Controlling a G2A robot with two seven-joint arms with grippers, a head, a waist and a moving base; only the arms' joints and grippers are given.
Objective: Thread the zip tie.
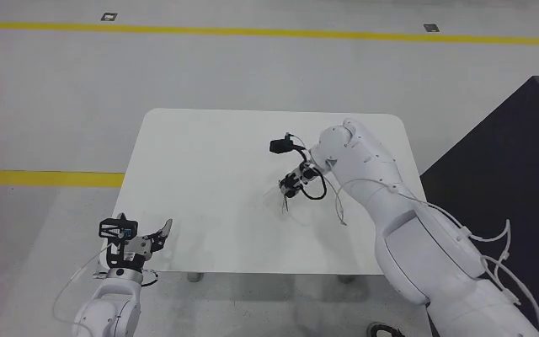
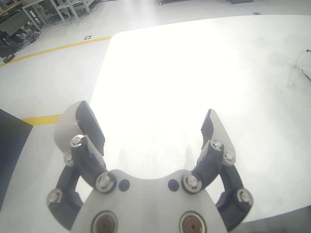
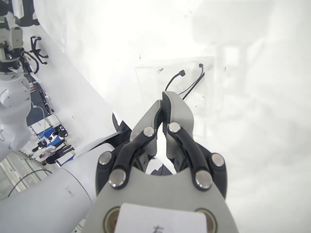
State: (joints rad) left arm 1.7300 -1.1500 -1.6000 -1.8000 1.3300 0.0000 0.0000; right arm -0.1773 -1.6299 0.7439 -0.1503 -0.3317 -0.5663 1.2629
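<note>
Right hand [image 3: 163,98] is clenched over the middle of the white surface [image 1: 210,168], hanging above a clear plastic sheet [image 3: 145,83]. One black zip tie [image 3: 172,79] lies on that sheet, its tail running right up to the fingertips. Can't tell if it's actually pinched. A second zip tie [image 3: 195,83] lies just beside it, toward 3 o'clock. The left hand [image 2: 148,122] sits released, wide apart, at the surface's 7 o'clock corner, well apart from the ties.

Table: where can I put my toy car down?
Bare: the left half of the table, from its left edge to the clear tray. Crowded: the middle, where the right end effector sits over the tray's zip ties.
</note>
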